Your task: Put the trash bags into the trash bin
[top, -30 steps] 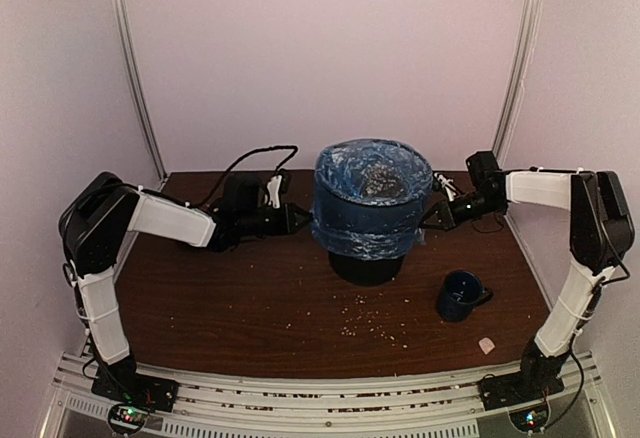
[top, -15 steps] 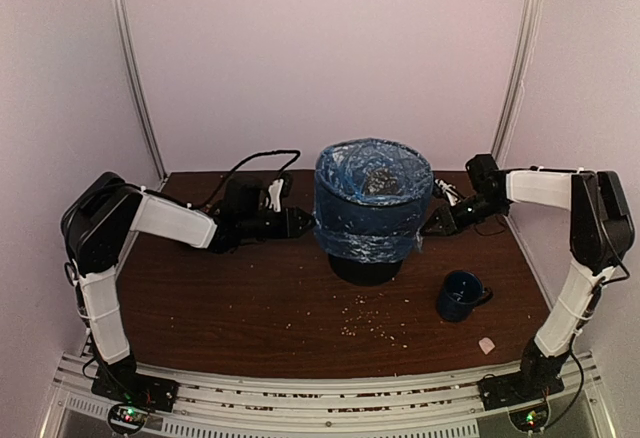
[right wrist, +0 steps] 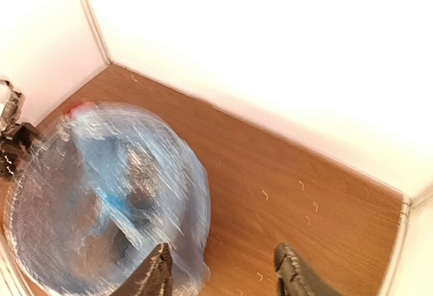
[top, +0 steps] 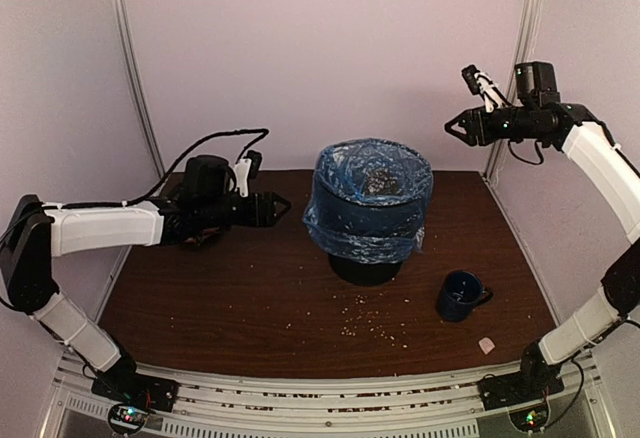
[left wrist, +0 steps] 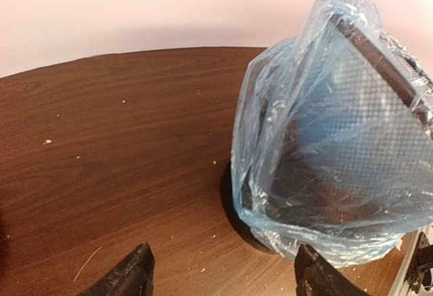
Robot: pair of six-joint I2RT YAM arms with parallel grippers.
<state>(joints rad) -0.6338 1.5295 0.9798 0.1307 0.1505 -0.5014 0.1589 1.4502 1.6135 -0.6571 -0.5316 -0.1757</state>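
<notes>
The black wire-mesh trash bin [top: 365, 269] stands mid-table with the light-blue trash bag [top: 368, 208] lining it, folded over the rim and hanging down the outside. My left gripper [top: 284, 203] hovers open to the left of the bin, clear of the film. The left wrist view shows the bag [left wrist: 325, 147] over the mesh, and the gripper [left wrist: 223, 279] holds nothing. My right gripper [top: 450, 126] is raised high at the bin's upper right, open and empty. Blurred in the right wrist view, the bag [right wrist: 101, 194] lies below the spread gripper [right wrist: 226, 276].
A dark blue mug [top: 460, 295] stands on the table to the right front of the bin. Crumbs [top: 370, 324] are scattered in front of the bin, and a small pale scrap [top: 487, 344] lies near the right front edge. Walls close the back and sides.
Both grippers have let go of the bag at the bin's sides and opened. The left one drew back to the left; the right one rose high toward the back right.
</notes>
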